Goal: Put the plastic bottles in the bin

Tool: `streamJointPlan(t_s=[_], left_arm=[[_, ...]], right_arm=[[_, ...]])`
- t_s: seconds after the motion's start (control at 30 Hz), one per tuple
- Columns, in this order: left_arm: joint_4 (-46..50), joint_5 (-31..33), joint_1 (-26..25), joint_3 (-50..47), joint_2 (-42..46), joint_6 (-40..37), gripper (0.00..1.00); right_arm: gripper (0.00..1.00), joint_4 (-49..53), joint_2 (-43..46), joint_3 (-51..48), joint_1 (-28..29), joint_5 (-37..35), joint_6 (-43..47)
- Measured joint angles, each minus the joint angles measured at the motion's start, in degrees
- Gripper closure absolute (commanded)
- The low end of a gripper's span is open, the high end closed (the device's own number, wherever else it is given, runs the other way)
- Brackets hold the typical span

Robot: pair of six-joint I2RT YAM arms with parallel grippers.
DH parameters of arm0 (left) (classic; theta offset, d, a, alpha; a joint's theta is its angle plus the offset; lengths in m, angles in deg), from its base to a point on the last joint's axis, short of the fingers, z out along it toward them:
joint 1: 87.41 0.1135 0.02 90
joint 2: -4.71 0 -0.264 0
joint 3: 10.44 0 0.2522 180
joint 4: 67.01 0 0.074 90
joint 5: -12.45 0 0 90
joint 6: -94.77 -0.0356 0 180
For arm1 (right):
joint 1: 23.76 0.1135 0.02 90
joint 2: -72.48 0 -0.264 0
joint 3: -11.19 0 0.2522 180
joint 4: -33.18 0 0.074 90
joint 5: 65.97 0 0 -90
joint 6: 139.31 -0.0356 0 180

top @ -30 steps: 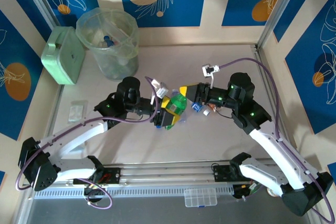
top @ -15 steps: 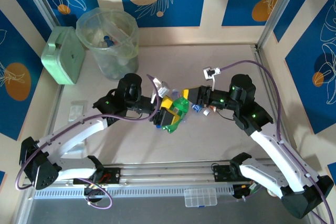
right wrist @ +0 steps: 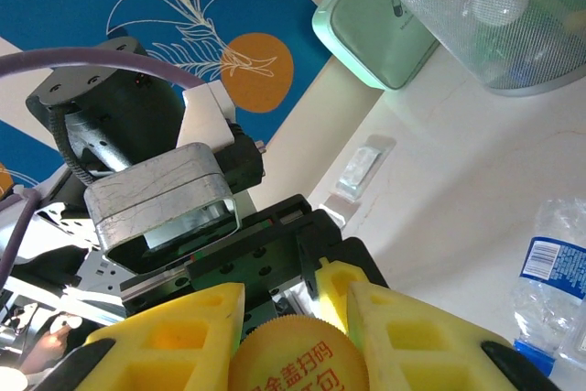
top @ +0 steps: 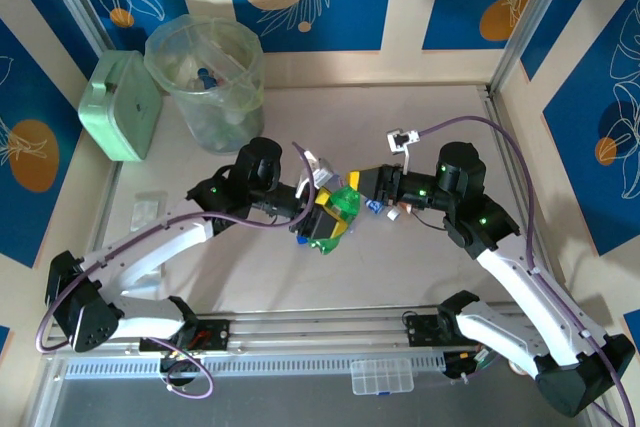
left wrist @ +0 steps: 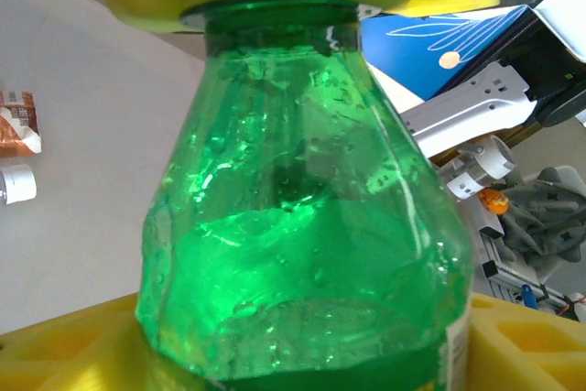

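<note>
Here, green bottle (top: 343, 207): at the middle of the counter (top: 420, 277), between both end effectors, well apart from the bin (top: 160, 72).
Right end effector (right wrist: 295, 350): clenched on the yellowish cap of the green bottle.
Left end effector (left wrist: 302, 368): its yellow fingers (left wrist: 55, 345) stand on both sides of the bottle body; whether they press it, one cannot tell.
Bin: far left corner, just beside a mint-green box (top: 120, 107), several bottles inside.
Clear bottle (right wrist: 549, 286): lies on the counter, blue label.

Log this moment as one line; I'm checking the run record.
object: green transparent plastic bottle, mid-table | right gripper: shut on its round yellow cap | left gripper: around bottle body, grip unclear
</note>
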Motion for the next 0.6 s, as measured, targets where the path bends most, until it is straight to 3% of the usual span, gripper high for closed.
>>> streamJointPlan(t_s=[0.2,0.53,0.6], left_arm=[[1.46,0.04,-0.02,0.66,-0.28,-0.66,0.39],[1.27,1.42,-0.13,0.79,-0.48,-0.76,0.52],[1.09,1.9,-0.13,0.79,-0.48,-0.76,0.56]], right_arm=[[0.9,0.31,0.02,-0.04,0.0,-0.15,0.59],[0.36,2.86,1.66,0.02,0.0,-1.53,1.68],[0.3,3.78,2.4,0.22,0.0,-2.08,2.16]])
